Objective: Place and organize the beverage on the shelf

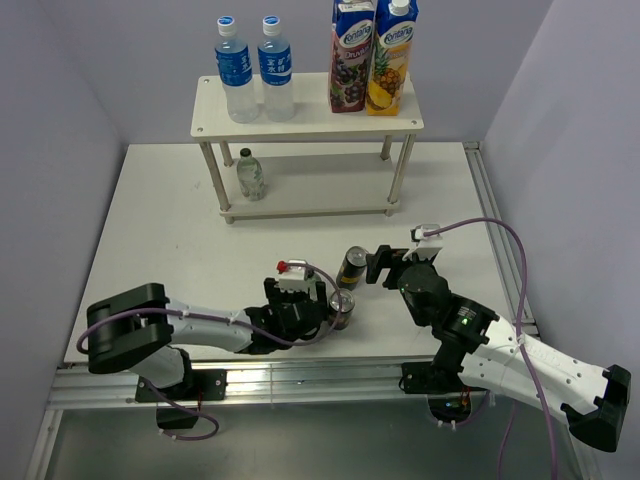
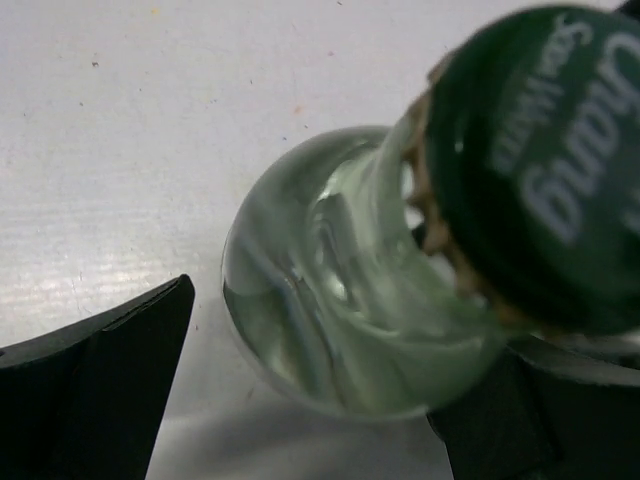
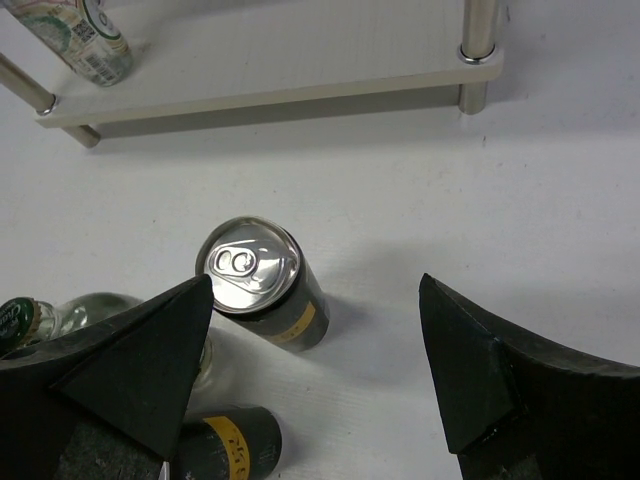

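We are straddling the green-capped bottle (image 2: 330,300) on the tabletop (image 1: 170,250) with our left pincer (image 2: 315,360), wide and not yet gripping, readying a lift. Our right pincer (image 3: 315,290), equally wide, is above and to the right of the upright can (image 3: 262,280) at 6 o'clock from the shelf (image 1: 310,115)

On the top board of the shelf (image 1: 310,112), water bottles (image 1: 236,72) stood left, cartons (image 1: 353,60) right; small bottle (image 1: 250,176) below; cans (image 1: 351,268) centre-frame on worktop (image 1: 170,240).

White shells and black joints on my left arm (image 1: 205,322) and right arm (image 1: 545,365), mauve cables (image 1: 483,220) looping off both. A green light (image 1: 463,322) glows on the right forearm. My fingers (image 3: 120,380): matte black wedges, blunt-tipped.
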Tool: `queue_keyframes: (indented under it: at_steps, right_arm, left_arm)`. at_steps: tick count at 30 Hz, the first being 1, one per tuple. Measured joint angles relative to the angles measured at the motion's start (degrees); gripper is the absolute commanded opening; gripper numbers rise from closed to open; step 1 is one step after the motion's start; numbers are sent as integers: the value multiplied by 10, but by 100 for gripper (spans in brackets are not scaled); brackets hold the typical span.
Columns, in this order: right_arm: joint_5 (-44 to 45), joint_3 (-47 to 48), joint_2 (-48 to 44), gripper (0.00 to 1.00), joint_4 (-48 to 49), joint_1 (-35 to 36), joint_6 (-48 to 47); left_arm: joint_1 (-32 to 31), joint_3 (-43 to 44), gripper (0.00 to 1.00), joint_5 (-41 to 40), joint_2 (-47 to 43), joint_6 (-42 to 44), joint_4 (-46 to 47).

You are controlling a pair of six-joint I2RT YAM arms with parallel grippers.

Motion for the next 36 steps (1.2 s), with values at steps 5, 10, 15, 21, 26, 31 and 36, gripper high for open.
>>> queue_keyframes:
  at_steps: [5,10,15,21,26,31,36]
  right_arm:
    - [-1,0,0,90,1,0,0]
    - [-1,0,0,90,1,0,0]
    - [-2,0,3,90,2,0,0]
    - [-2,0,6,90,4,0,0]
    - [-3,0,7,90,5,0,0]
    - [-4,0,7,90,5,0,0]
    - [-4,0,8,90,5,0,0]
  left_arm:
    - [37,4,84,17,39,40,52]
    - [66,15,39,31,67,76,93]
    - [79,24,0,34,77,93,100]
    - [101,38,0,53,77,132,80]
    - [166,60,0,69,76,173,72]
    - [248,112,0,94,80,220,85]
    - [317,191,0,127,117,253,108]
